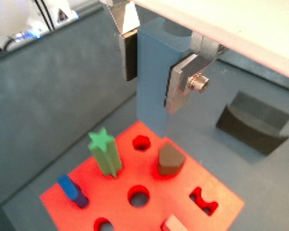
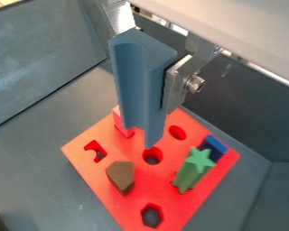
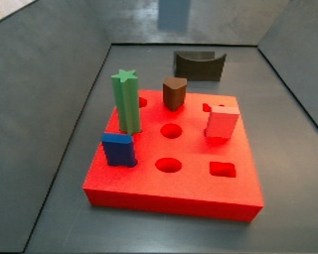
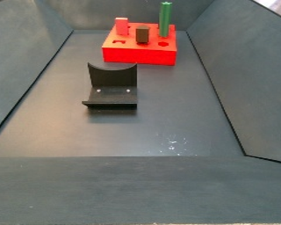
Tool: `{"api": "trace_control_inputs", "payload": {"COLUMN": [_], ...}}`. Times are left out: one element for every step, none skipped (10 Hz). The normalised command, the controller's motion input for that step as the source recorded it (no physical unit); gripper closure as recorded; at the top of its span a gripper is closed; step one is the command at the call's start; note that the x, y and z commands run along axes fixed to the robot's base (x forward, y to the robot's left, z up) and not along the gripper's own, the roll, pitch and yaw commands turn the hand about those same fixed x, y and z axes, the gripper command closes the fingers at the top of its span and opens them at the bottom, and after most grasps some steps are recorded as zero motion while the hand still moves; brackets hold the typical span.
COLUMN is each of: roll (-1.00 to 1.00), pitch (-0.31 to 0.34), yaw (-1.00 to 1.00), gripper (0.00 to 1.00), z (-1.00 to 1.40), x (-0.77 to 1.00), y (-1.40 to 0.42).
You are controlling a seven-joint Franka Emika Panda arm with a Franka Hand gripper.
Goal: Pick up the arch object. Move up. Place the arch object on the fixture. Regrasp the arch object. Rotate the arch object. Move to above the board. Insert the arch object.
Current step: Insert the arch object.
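Observation:
In both wrist views my gripper [image 1: 151, 90] is shut on the arch object [image 1: 152, 68], a long slate blue-grey prism that hangs upright between the silver fingers [image 1: 183, 83]. One end of the arch object [image 2: 140, 77] shows a curved groove; the far finger is hidden behind it. The red board [image 1: 172, 185] lies below, and the prism hangs high above it. In a side view only the prism's lower end [image 3: 173, 12] shows, above the back of the board [image 3: 189, 189]. The dark fixture [image 3: 198, 65] stands behind the board, with nothing in its notch.
On the board stand a green star-topped post [image 3: 126, 99], a brown peg [image 3: 174, 94], a short blue block [image 3: 118, 149] and a red block [image 3: 222, 124]. Several holes [image 3: 167, 165] are open. Grey walls enclose the floor. The fixture [image 4: 111, 85] sits mid-floor.

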Motion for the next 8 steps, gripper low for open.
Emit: {"api": "trace_control_inputs", "payload": {"roll": [0.00,0.00,-0.02,0.00,0.00,0.00,0.01,0.03], "pitch": [0.000,0.000,0.000,0.000,0.000,0.000,0.000,0.000], "yaw": [0.00,0.00,0.00,0.00,0.00,0.00,0.00,0.00], "gripper": [1.00,1.00,1.00,1.00,1.00,1.00,1.00,1.00], "z": [-0.44,-0.43,-0.45,-0.43,-0.38,-0.36,-0.33,-0.34], "x": [1.00,1.00,1.00,1.00,1.00,1.00,1.00,1.00], "y": [0.00,0.00,0.00,0.00,0.00,0.00,0.00,0.00]}}
